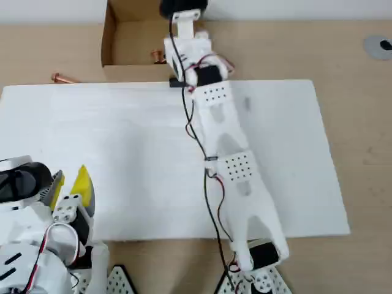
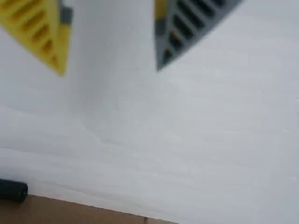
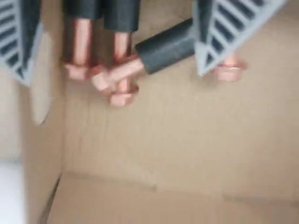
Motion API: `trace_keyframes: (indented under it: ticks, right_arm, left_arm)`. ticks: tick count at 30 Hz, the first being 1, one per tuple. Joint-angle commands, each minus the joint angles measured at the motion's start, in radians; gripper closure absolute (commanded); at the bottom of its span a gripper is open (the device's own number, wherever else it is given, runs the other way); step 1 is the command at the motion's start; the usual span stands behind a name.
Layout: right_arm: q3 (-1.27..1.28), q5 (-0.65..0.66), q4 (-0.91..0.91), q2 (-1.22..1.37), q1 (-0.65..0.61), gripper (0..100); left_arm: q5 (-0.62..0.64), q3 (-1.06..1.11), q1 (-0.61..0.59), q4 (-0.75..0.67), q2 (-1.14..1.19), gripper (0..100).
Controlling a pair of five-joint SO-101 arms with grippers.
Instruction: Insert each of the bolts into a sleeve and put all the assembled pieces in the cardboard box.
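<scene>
Copper bolt (image 1: 63, 78) is left loose beside cardboard box (image 1: 109, 43), may be missed | slanted sleeved bolt (image 3: 163, 46) inside box may be snagged by right gripper (image 3: 114, 74), fingers apart | left gripper (image 2: 110, 70) also spread

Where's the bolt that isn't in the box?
In the high view, the loose bolt lies on the table, left of the cardboard box, beside the white board's far edge.

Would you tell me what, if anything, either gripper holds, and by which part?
Nothing; left gripper open over the white board, right gripper open over the cardboard box.
</scene>
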Motion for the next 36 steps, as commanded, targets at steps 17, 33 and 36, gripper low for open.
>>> trace_keyframes:
  ticks: [17,33,36]
  right_arm:
    - [-0.030,-0.126,0.647,-0.305,-0.047,73.1]
    - [-0.035,-0.207,0.577,-0.024,-0.119,54.3]
    - [-0.035,-0.209,0.546,0.001,-0.119,51.7]
  left_arm:
    - [-0.006,0.000,-0.126,-0.005,-0.105,86]
    - [-0.006,0.000,-0.126,-0.005,-0.105,86]
    - [-0.006,0.015,-0.126,-0.006,-0.105,86]
